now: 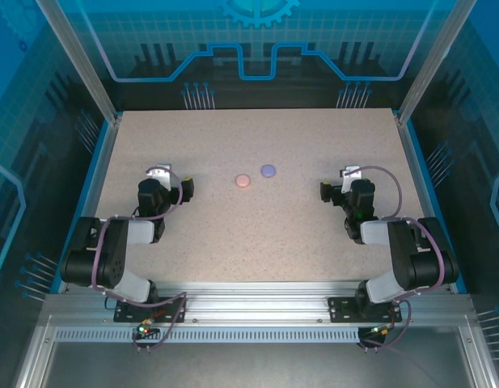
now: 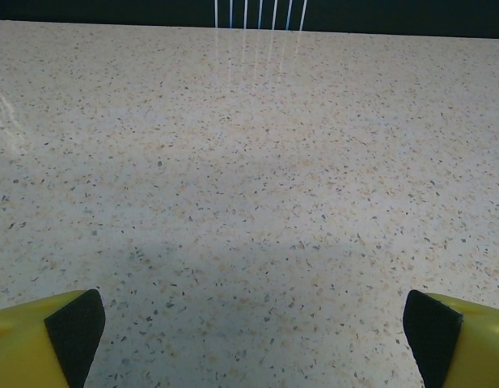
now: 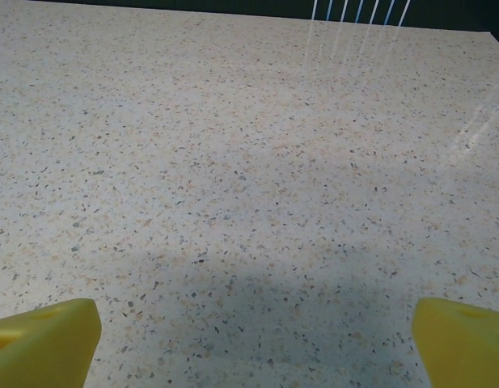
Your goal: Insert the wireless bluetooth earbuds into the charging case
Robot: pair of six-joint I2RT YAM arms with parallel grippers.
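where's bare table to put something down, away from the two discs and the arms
The far strip of the table, behind the pink disc and purple disc, is bare. So is the wide near band between the discs and the arm bases. Tightest: the mid-table line, where the open left gripper and open right gripper flank the discs.

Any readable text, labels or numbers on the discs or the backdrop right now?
No readable text in any view.
Pink disc and purple disc: plain tops, too small to show any marking.
Back panel: gear graphic and lines, no words.
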